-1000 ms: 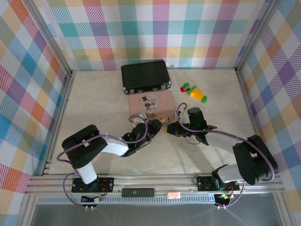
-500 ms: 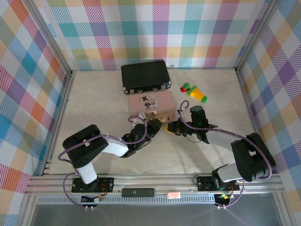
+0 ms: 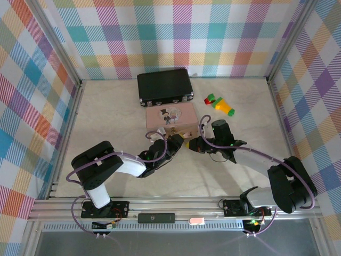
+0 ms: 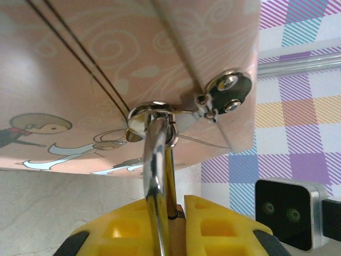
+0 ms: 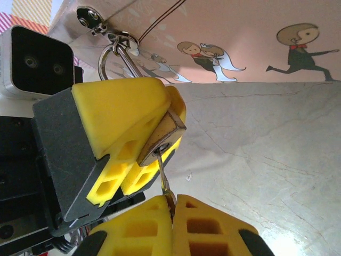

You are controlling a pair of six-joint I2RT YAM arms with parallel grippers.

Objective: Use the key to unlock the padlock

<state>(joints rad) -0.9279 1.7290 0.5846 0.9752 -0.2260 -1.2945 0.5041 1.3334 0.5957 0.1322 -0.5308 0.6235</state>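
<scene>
Inspection finds the left tool (image 4: 176, 216) closed narrowly on the body of the padlock (image 5: 162, 134), holding it just off the front edge of the pink tin (image 3: 170, 118), which lies on the bench (image 3: 106, 112). The padlock's shackle (image 4: 155, 160) passes through the ring (image 4: 139, 114) of the tin's clasp and appears seated; whether it has released cannot be told. The right tool (image 5: 172, 205) is pinched fully together on the key (image 5: 163, 178), whose thin shank rises from between the yellow fingers with its tip in the keyhole on the padlock's underside. Over the last second the left arm has held its place, while the right arm's wrist and elbow have shifted slightly back and forth in the overhead view, the two tools remaining tip to tip. This is judged to be small adjustment or turning effort at the keyhole. The task stands at the insert-and-turn step, with the lock not visibly open.
</scene>
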